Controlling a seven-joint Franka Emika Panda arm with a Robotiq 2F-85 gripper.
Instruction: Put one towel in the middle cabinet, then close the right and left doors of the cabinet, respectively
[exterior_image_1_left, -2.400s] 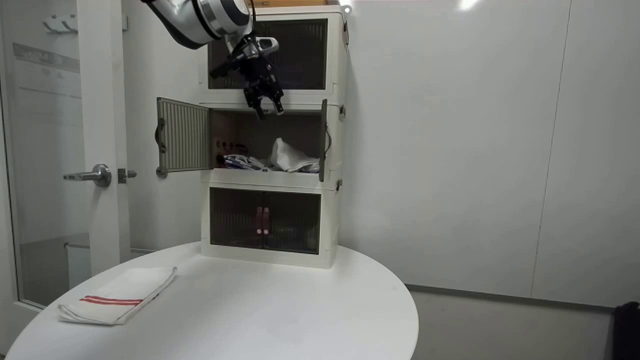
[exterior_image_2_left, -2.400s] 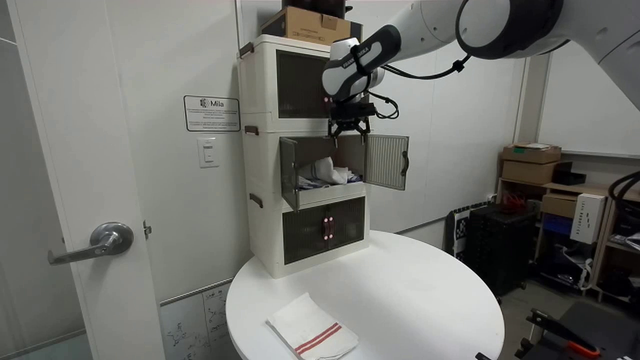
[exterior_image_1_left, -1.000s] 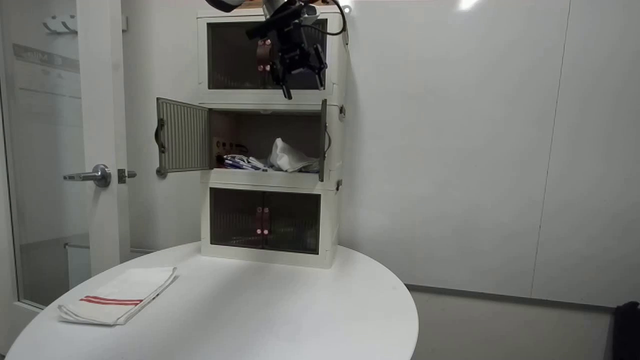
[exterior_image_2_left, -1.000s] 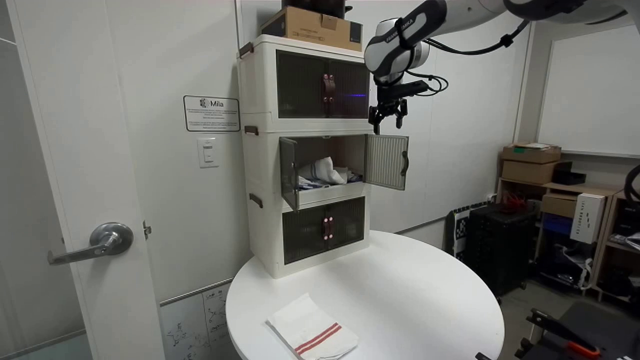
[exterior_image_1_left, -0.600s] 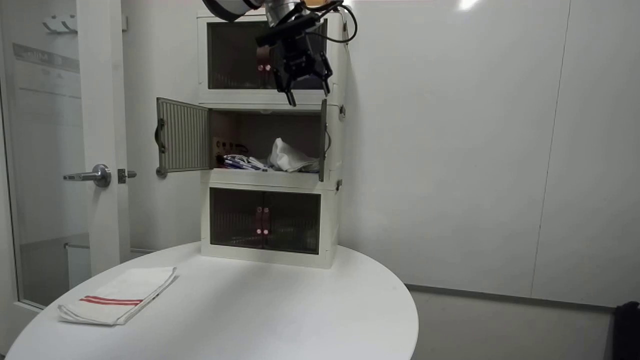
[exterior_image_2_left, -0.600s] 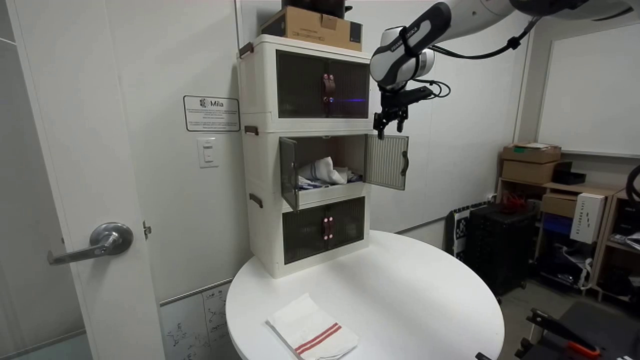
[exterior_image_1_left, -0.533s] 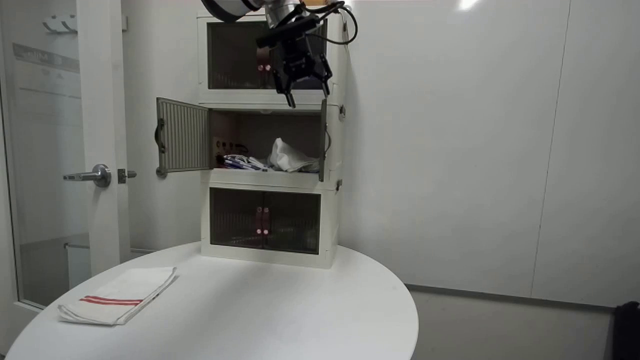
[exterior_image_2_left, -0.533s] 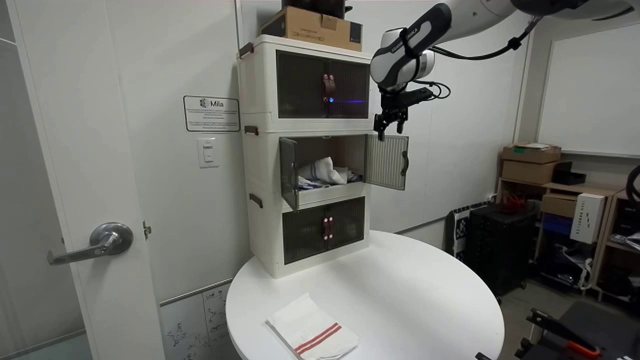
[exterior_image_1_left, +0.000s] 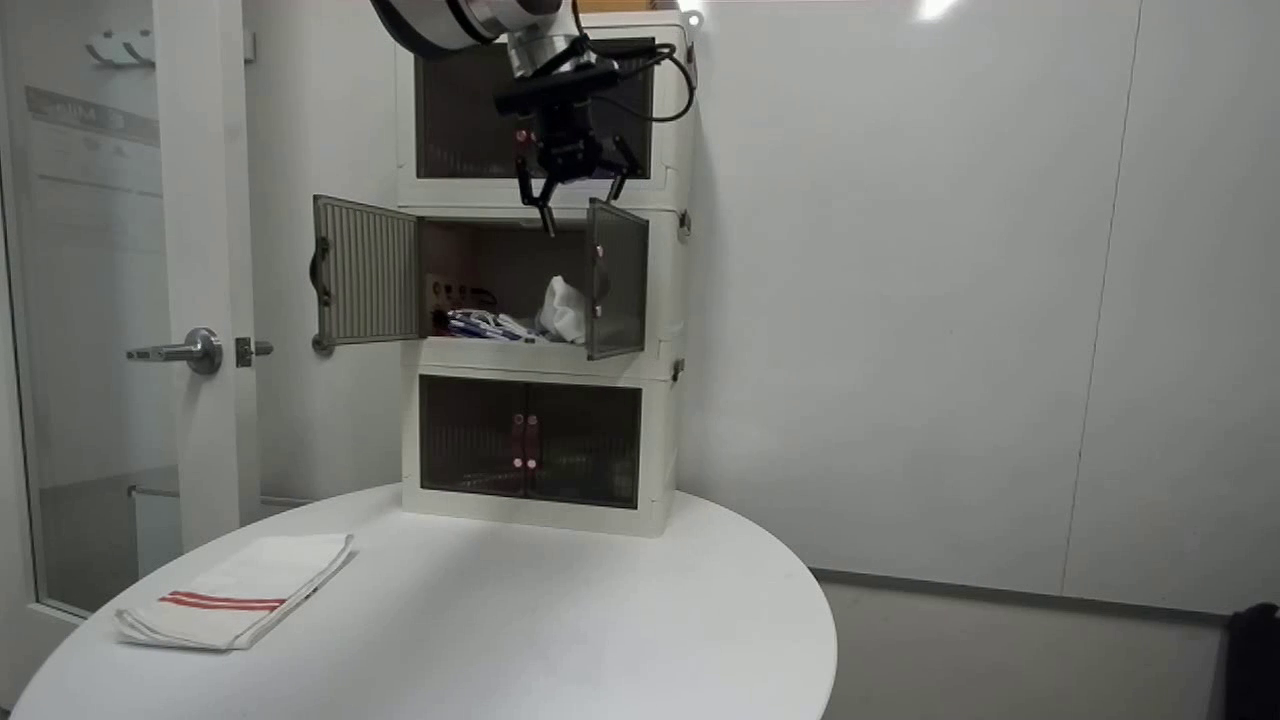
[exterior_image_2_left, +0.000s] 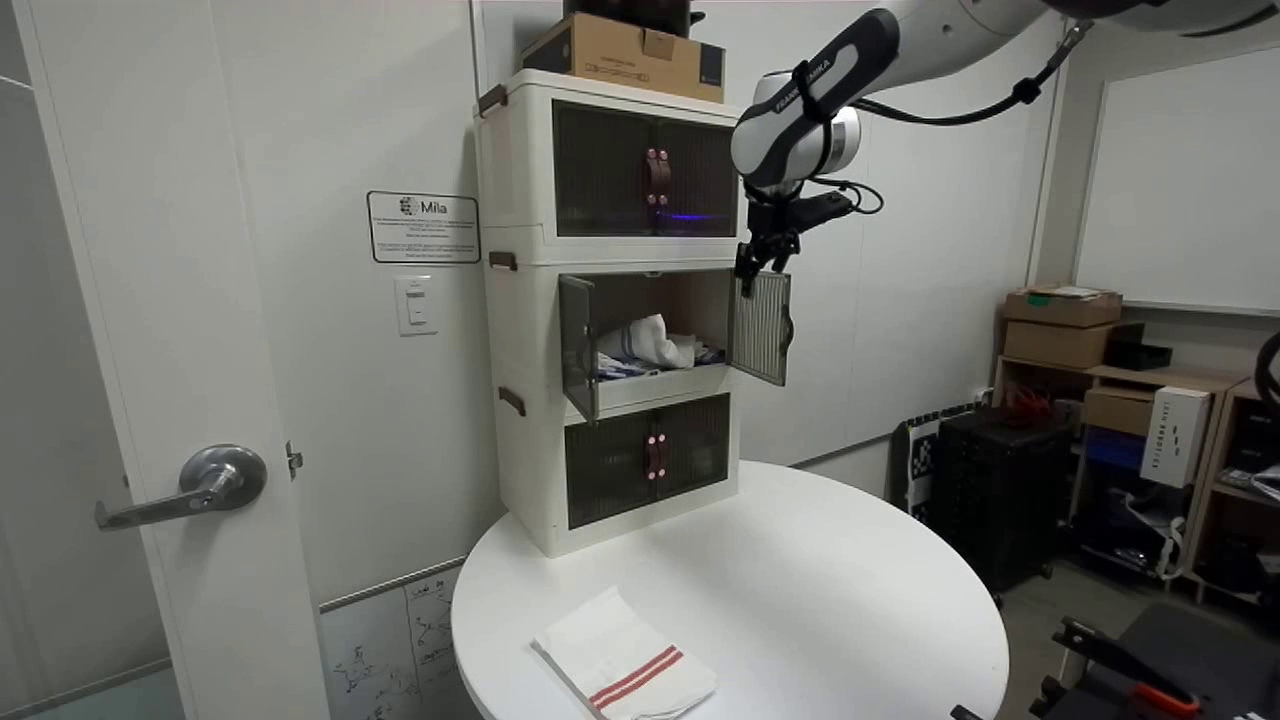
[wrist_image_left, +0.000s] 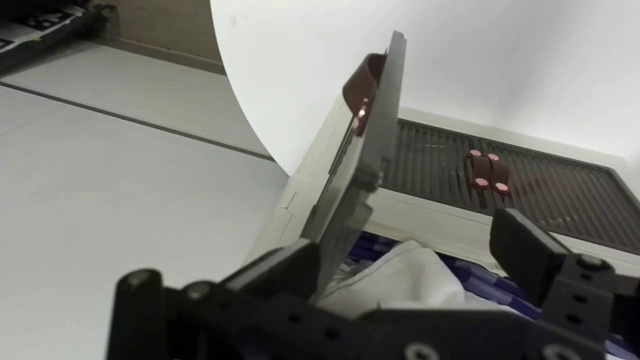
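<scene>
"Wrist view: what's new at the middle cabinet (wrist_image_left: 440, 231)?"

"Its right door (wrist_image_left: 384, 117), close beside the gripper (wrist_image_left: 406, 232) (contact unclear), has just swung partway inward; closing seems begun. In an exterior view, the left door (exterior_image_1_left: 370, 272), off the gripper's other side, stands wide."

"The gripper?"

"Spread, gripping nothing. The towel (wrist_image_left: 417, 277) lies inside, below the gripper; placing looks done."

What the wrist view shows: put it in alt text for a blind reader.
The right door of the middle cabinet, part open, shows between open jaws. A white towel and blue-patterned cloth lie inside; the lower doors are shut.
</scene>
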